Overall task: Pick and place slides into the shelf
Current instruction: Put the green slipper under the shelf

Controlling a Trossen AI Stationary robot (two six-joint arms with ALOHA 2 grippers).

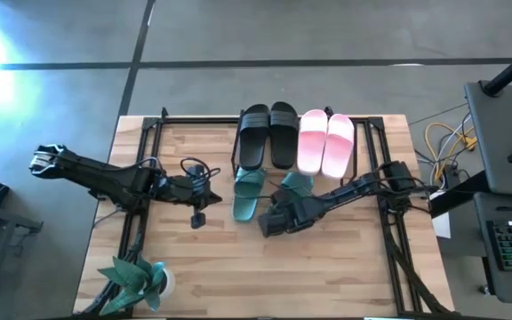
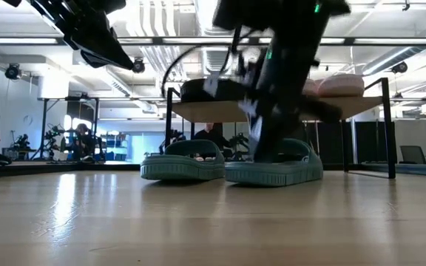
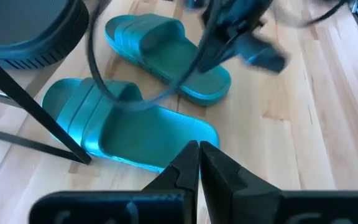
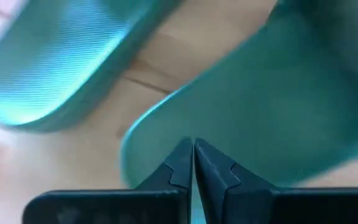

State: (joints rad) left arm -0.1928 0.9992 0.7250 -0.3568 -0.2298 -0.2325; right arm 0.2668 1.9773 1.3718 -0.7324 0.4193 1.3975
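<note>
Two teal-green slides lie soles down on the table in front of the shelf [image 1: 296, 120]: the left slide [image 1: 247, 197] and the right slide [image 1: 297, 183]. The black pair [image 1: 268, 133] and the pink pair [image 1: 325, 140] lie on the shelf's plank top. My right gripper [image 4: 193, 149] is shut and low between the near ends of the teal slides [image 1: 272, 220], its tips over the rounded end of one teal slide [image 4: 241, 106]. My left gripper [image 3: 199, 152] is shut, raised above the table to the left of the left teal slide [image 3: 135, 127], touching nothing. My right gripper's shut fingertips [image 4: 182, 163] come from above at the rim of a teal slide's end [image 4: 160, 115], which lies flat on the table. Blur hides the spot, and I cannot tell whether they touch it.
The shelf's thin black legs [image 3: 36, 118] stand close to the teal slides. A teal-green potted plant [image 1: 136, 280] sits at the table's near left corner. Black frame rails [image 1: 389, 222] run along both sides of the table. Bare wood lies near the front edge [image 1: 274, 276].
</note>
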